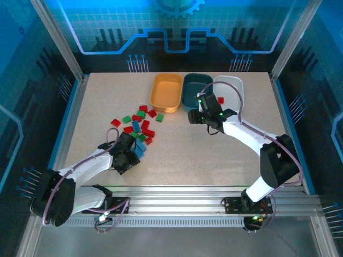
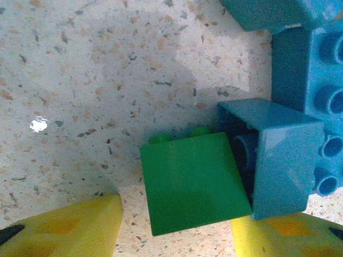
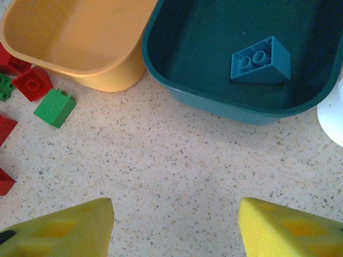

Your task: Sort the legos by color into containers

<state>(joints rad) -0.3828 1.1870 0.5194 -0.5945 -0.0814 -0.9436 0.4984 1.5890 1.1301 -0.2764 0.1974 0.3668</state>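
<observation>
One half-open left gripper point(image 2: 177, 233), seemingly around green lego point(image 2: 190, 182).

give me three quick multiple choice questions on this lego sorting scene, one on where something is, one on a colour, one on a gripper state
1. Where does the blue sloped plastic brick lie?
A) in the orange-yellow plastic bin
B) in the dark teal plastic bin
C) on the table

2. What colour is the sloped brick between the fingers of the left gripper?
A) red
B) green
C) white

3. How is the right gripper?
A) open and empty
B) shut on a red brick
C) shut on a green brick

Answers: 1 B, it sits on the teal bin's floor; 2 B, the wrist view shows it plainly green; 3 A, its fingers stand apart with nothing between them.
</observation>
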